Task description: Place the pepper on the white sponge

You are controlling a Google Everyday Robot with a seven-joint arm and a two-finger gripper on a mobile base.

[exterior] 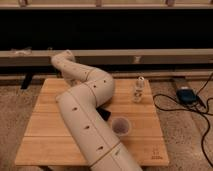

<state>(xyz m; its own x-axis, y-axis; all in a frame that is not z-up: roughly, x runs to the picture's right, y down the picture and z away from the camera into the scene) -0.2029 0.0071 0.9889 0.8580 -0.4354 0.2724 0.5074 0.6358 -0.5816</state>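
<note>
- A light wooden slatted bench point(47, 131) stands on a speckled floor point(185, 135), in front of a dark wall with a pale ledge point(165, 56) running across it.
- A thick cream-coloured robot arm point(87, 125) with small dark holes along its shell rises from the lower edge, bends at a round joint point(98, 86) over the middle of the bench, and folds back to the far left corner.
- Black cables point(172, 106) loop over the floor to the right of the bench and lead to a small blue-grey box point(186, 94).
- A small dark translucent cup point(121, 126) stands upright on the near right part of the bench, just beside the arm.
- A small clear bottle with a pale cap point(138, 90) stands upright near the far right edge, well apart from the cup.
- The hand point(103, 114) shows only as a dark piece at the arm's right edge, low over the bench and just left of the cup; it is about a quarter open and closing, but I cannot tell whether it has hold of anything.
- The small dark red pepper cannot be made out; the arm covers the middle of the bench.
</note>
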